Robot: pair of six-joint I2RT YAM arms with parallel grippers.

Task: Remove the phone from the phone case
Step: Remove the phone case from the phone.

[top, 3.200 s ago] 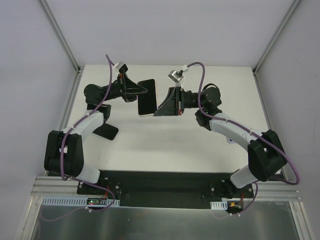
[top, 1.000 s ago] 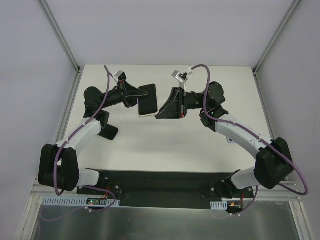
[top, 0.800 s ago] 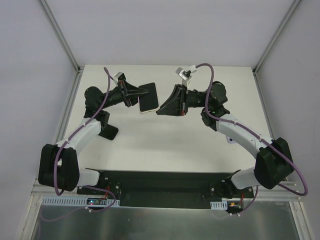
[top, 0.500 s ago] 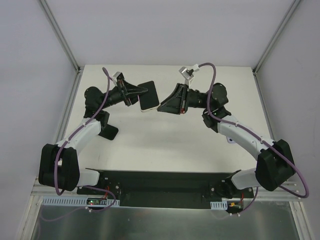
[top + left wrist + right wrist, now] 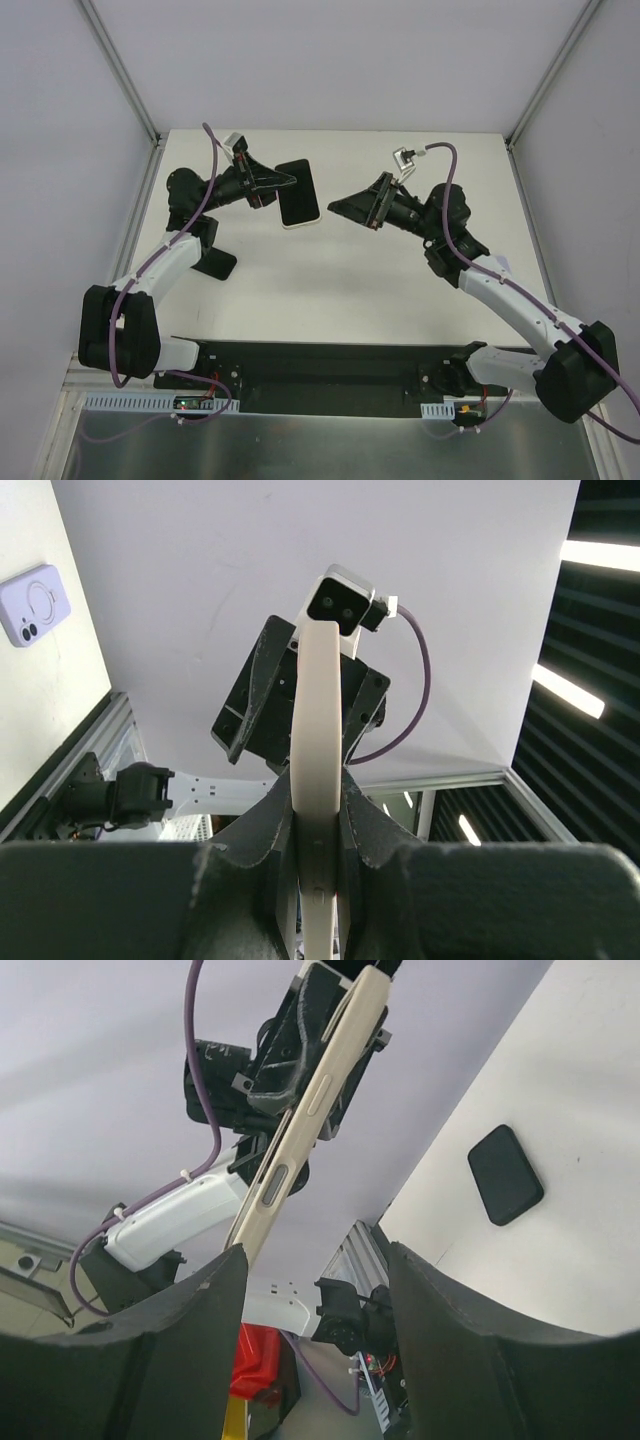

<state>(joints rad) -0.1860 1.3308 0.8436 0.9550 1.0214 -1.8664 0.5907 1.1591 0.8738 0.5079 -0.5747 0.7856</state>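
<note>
Right claw (image 5: 338,207): spread, empty, backed off, now well apart from left claw (image 5: 283,181).
Phone (image 5: 298,193): pinched edge-on in left claw, held aloft.
Meaning: probably a regrasp ahead; extraction unconfirmed.

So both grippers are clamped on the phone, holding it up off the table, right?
Not quite. Only the left gripper is clamped on the phone, holding it up off the table. The right gripper is open and apart from it, as the top external view shows.
</note>
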